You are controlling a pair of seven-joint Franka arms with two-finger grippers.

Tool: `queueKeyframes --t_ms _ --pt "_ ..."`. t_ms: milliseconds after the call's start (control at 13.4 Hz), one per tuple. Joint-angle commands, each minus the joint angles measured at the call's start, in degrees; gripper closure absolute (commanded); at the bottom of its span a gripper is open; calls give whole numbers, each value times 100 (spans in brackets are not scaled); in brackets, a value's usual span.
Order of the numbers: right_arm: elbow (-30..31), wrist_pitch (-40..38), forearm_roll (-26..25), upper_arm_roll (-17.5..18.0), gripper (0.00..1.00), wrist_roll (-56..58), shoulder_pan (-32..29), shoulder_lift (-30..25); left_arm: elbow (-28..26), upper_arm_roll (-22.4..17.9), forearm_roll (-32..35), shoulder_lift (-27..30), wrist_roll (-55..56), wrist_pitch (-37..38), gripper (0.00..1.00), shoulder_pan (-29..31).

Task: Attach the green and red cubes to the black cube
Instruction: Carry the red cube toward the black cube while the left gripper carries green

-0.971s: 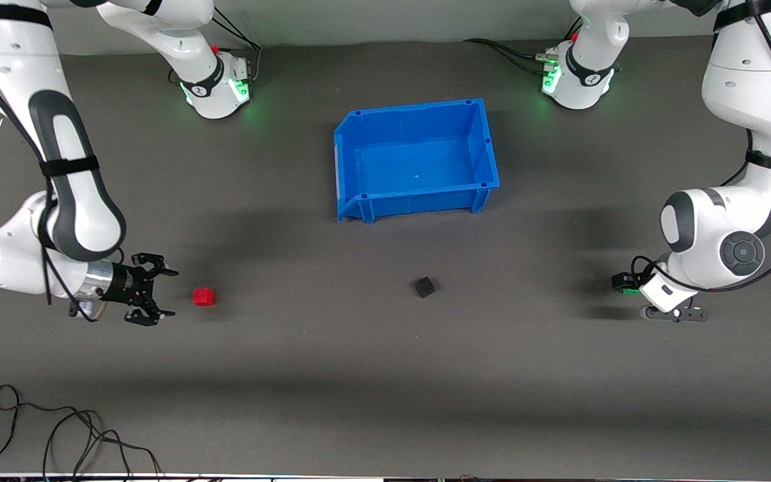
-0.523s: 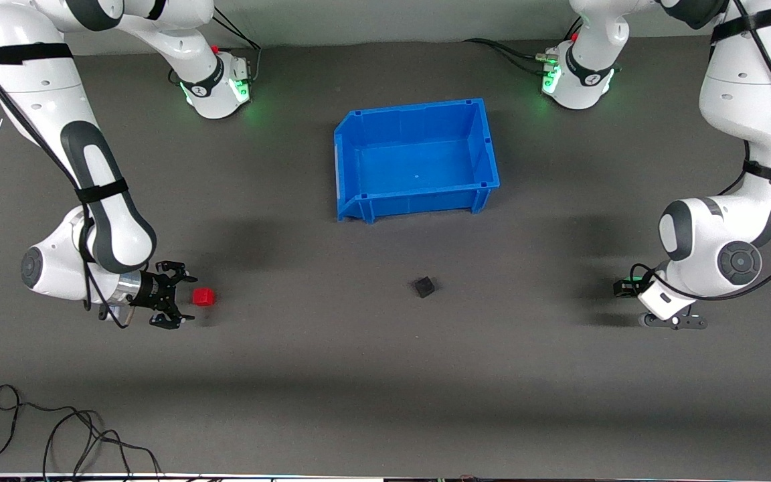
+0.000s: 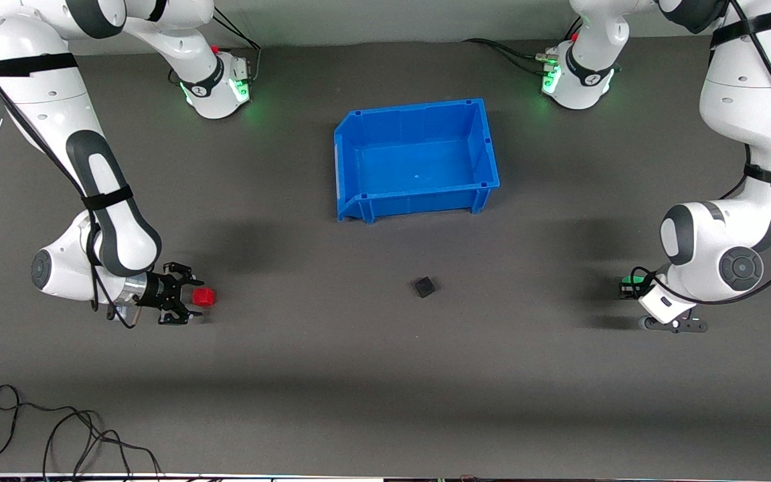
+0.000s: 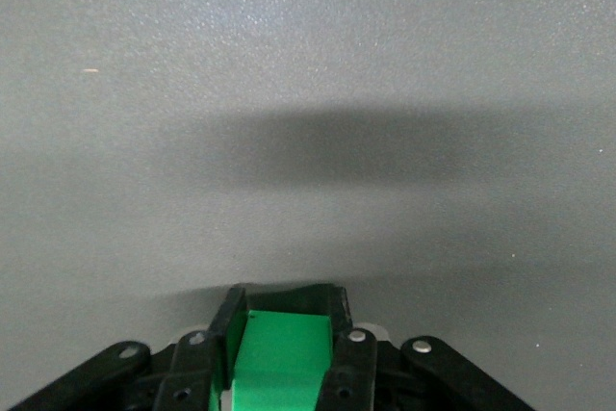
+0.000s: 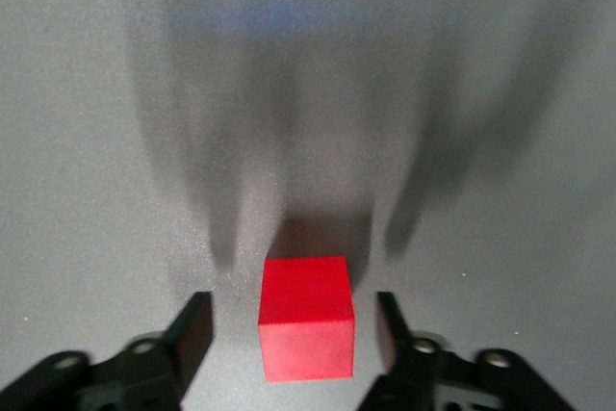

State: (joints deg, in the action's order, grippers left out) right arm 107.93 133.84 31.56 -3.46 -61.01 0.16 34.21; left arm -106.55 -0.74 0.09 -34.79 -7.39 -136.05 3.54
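Red cube (image 5: 306, 318) between open right claw (image 3: 188, 296); left claw (image 4: 281, 353) grips green cube (image 4: 280, 361).

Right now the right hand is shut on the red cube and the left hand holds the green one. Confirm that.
Not quite. In the right wrist view the right hand is open: its fingers stand on either side of the red cube with gaps, not touching. The left hand does hold the green cube.
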Motion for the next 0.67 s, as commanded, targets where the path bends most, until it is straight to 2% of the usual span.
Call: queueKeyframes --t_ms 0,149,299,448,598 --pt "18 72 192 -14 59 195 19 -2 187 -5 -52 -45 114 149 100 24" --pt "9 64 192 -14 62 186 28 -20 310 21 -140 -28 953 280 100 -2" --pt "-9 29 192 -5 62 99 54 -116 336 39 -88 -45 2393 255 100 -308" --pt "-52 -33 192 -14 63 -119 299 -283 502 47 -140 -36 3475 289 100 -407" --pt "-219 -42 192 -14 64 -620 641 -389 670 161 -193 -28 5090 334 100 -555"
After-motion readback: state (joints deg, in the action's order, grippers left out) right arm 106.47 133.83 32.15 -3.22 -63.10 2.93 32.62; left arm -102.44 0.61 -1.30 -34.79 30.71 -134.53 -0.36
